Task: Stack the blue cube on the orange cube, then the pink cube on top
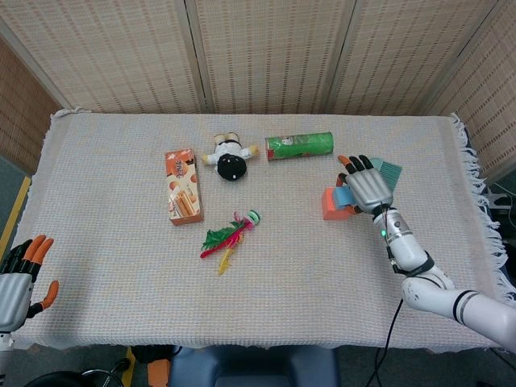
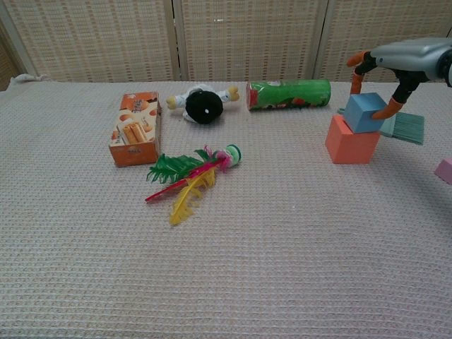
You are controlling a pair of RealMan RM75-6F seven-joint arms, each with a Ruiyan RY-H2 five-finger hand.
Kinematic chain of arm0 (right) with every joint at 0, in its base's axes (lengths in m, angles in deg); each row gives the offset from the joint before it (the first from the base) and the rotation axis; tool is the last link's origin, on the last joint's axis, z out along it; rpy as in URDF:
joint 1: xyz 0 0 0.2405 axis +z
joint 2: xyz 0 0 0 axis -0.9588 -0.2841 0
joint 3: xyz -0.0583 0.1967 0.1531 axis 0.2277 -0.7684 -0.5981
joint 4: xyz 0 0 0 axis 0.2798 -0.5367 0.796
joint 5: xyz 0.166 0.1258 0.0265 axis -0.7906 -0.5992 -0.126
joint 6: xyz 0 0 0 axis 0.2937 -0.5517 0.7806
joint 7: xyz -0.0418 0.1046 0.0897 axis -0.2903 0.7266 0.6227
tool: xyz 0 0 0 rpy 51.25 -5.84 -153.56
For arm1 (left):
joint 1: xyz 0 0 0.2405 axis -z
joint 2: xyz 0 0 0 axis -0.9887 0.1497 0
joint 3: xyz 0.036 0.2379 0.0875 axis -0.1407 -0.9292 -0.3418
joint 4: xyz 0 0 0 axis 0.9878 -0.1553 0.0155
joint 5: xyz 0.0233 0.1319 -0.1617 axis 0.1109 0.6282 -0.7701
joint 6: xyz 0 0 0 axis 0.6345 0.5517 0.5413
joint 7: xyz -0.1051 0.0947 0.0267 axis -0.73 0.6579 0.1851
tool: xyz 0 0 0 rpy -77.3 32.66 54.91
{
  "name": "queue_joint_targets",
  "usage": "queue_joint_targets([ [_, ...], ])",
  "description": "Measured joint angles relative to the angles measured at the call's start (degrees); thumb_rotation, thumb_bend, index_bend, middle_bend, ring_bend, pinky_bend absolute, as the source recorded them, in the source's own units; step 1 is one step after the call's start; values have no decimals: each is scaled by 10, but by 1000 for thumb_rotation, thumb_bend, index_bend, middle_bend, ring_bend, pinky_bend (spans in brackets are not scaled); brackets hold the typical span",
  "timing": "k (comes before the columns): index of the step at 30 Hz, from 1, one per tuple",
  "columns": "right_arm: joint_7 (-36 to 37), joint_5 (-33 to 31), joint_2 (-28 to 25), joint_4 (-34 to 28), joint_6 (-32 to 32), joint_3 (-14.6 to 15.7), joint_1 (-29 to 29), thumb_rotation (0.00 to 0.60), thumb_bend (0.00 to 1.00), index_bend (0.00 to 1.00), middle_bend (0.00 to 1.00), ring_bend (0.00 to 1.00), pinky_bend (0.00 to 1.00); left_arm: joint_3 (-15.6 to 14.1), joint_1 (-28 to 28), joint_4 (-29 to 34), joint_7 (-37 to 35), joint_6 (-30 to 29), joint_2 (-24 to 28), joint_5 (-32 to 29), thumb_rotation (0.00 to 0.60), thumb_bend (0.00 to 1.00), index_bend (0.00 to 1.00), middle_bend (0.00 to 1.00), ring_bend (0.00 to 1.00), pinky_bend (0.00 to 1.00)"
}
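The orange cube [image 2: 351, 143] stands on the cloth at the right. The blue cube [image 2: 364, 113] sits on its back right part, turned a little askew. My right hand [image 2: 399, 60] reaches down over the blue cube and grips it, thumb on its right side and a finger at its left. In the head view this hand [image 1: 369, 185] covers only the right edge of the blue cube [image 1: 343, 195] and part of the orange cube [image 1: 330, 206]. The pink cube [image 2: 445, 170] lies at the right edge of the chest view. My left hand [image 1: 20, 278] hovers open at the near left corner.
A teal brush [image 2: 404, 126] lies just behind and right of the orange cube. A green can [image 2: 288, 94] lies on its side at the back, with a black-and-white plush toy [image 2: 203, 105], an orange snack box [image 2: 134, 128] and a feather toy [image 2: 192, 178] further left.
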Motion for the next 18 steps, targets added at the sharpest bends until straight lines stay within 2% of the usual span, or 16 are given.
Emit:
queue_joint_targets([
  [18,-35,-45,8,-9,32,2,4,600,140,478,0,0,0,-1,-1,2,-5,0,4,0,600,453,0,0,0,85],
])
